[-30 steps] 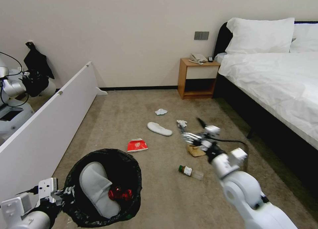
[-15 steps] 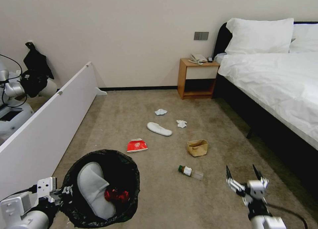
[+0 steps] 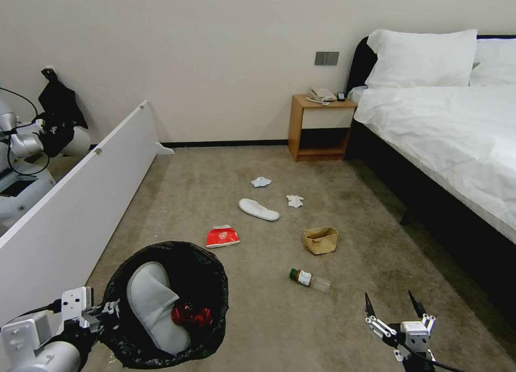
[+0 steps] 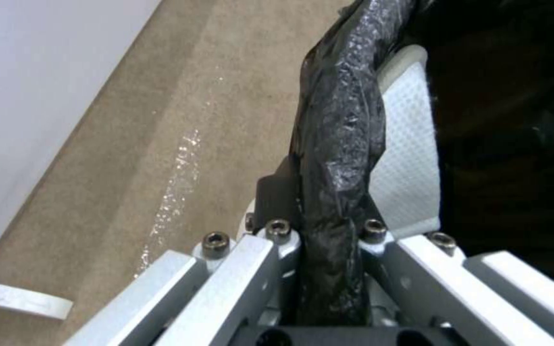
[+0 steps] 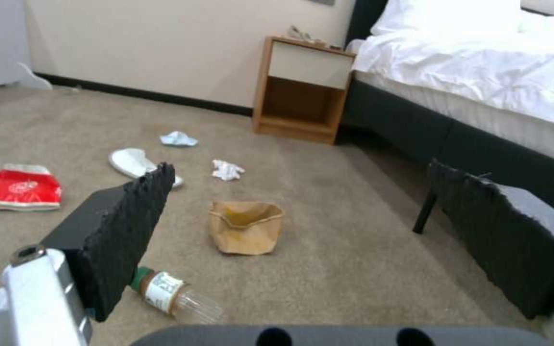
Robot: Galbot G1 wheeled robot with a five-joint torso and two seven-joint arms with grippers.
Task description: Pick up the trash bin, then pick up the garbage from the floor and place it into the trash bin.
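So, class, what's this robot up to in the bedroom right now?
It is clearing litter off the carpet. The left end effector is shut on the rim of the trash bin, which already holds a white slipper and a crushed red can. The right end effector hangs open and empty near the clear bottle. The brown paper bag, red snack packet, second slipper and two tissues lie on the floor.

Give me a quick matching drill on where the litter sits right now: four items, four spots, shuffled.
Items:
1. red can
2. red packet
3. paper bag
4. bottle

Spots:
A. on the carpet, nearest the open right hand
B. inside the bin, beside a slipper
C. on the carpet just beyond the bin
D. on the carpet between the bottle and a tissue

Pairs: 1-B, 2-C, 3-D, 4-A
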